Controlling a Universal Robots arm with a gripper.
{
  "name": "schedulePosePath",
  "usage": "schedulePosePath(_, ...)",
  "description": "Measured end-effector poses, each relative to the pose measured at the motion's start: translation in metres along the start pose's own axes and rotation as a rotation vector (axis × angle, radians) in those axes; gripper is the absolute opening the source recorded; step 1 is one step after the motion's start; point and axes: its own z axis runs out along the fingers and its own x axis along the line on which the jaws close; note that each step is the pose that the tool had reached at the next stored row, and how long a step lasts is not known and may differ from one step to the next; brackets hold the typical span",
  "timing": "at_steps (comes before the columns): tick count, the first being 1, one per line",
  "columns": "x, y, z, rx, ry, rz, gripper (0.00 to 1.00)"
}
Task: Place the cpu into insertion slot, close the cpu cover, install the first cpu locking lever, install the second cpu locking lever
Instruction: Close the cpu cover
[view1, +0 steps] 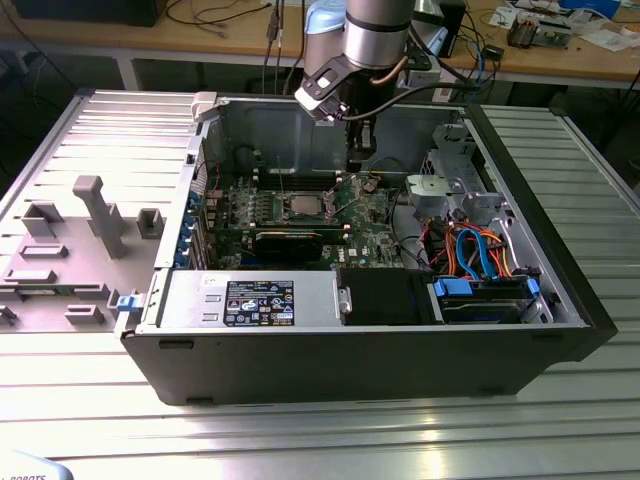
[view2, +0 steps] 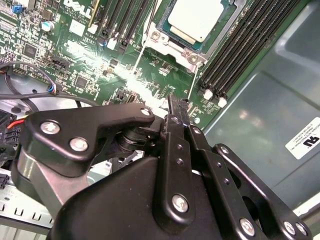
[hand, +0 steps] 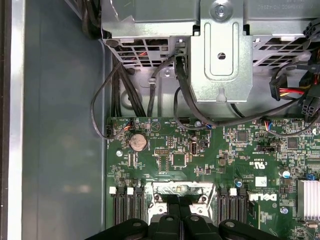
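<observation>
As the cpu (view1: 305, 206) sits in the insertion slot (view2: 156, 36), the gripper (view1: 360, 162) hangs beside it

From where I stand, the cpu lies near, toward the exterior view's lower left of the fingers (view2: 172, 116), which look pinched together and empty

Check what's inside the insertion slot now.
The cpu lies flat inside the insertion slot, silvery top up, metal rim showing around it. The slot's floor underneath is covered by the chip; in the first wrist view the gripper hides most of the slot.
</observation>
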Motion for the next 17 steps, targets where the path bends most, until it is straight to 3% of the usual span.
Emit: schedulePosePath(17, 0.0002, 0.0075, 0.0000, 0.0000, -0.0012, 0.000, 0.11)
